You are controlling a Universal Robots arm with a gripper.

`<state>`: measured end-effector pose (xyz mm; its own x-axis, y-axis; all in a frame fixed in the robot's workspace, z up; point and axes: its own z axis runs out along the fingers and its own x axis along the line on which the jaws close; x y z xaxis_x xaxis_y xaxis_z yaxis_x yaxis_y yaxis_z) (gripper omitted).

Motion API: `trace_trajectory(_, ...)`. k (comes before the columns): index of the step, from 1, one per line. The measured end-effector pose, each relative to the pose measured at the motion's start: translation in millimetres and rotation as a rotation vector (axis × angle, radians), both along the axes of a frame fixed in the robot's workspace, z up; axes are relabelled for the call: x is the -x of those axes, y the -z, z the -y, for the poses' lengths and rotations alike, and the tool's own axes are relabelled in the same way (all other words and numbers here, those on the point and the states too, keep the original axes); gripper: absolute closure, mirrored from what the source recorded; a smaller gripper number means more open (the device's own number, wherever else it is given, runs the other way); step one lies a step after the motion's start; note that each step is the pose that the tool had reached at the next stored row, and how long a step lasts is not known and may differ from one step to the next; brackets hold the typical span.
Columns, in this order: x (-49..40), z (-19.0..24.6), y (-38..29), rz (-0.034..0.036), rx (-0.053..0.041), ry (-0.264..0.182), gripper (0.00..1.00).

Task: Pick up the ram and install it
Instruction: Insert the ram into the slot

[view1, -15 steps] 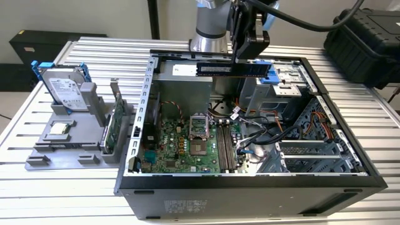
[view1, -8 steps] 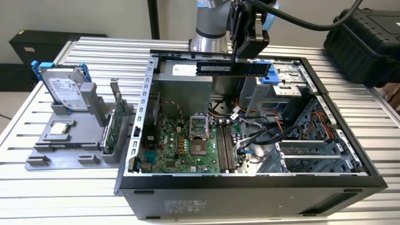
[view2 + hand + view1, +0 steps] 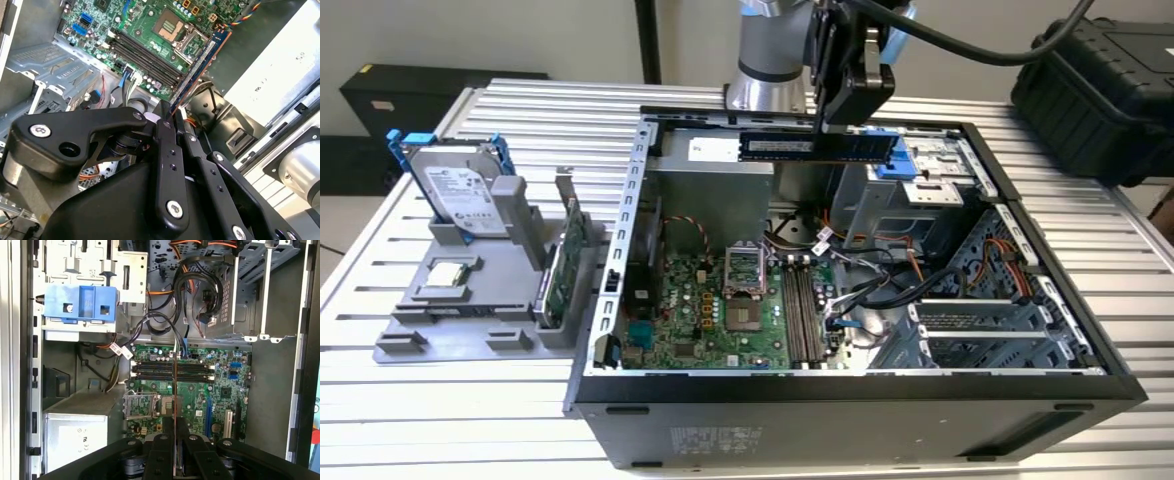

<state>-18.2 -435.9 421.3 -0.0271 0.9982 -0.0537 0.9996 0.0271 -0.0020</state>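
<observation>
The ram (image 3: 814,147) is dark blue with a row of black chips, and its edge glints coppery in the second wrist view. The gripper (image 3: 838,122) is glossy black with silver screw heads. The motherboard (image 3: 720,310) is bright green, speckled with small black and silver parts, and its memory slots (image 3: 150,371) are black. The computer case (image 3: 854,425) is black outside and pale grey metal within. A drive bracket (image 3: 80,305) is bright blue. The cables (image 3: 200,280) are orange, black and red. The table (image 3: 454,430) is silver, ribbed in even stripes. The stand (image 3: 467,310) is plain grey, the hard drive (image 3: 454,190) silver with a blue frame, and the card (image 3: 567,265) green.
</observation>
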Motion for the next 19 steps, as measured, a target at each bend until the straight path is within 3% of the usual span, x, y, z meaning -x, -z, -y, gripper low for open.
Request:
trace_trajectory(11, 0.0, -9.9, 0.2, 0.0000, 0.0000, 0.000, 1.00)
trace_trajectory(19, 0.0, -12.5, 0.3, 0.0000, 0.0000, 0.000, 1.00)
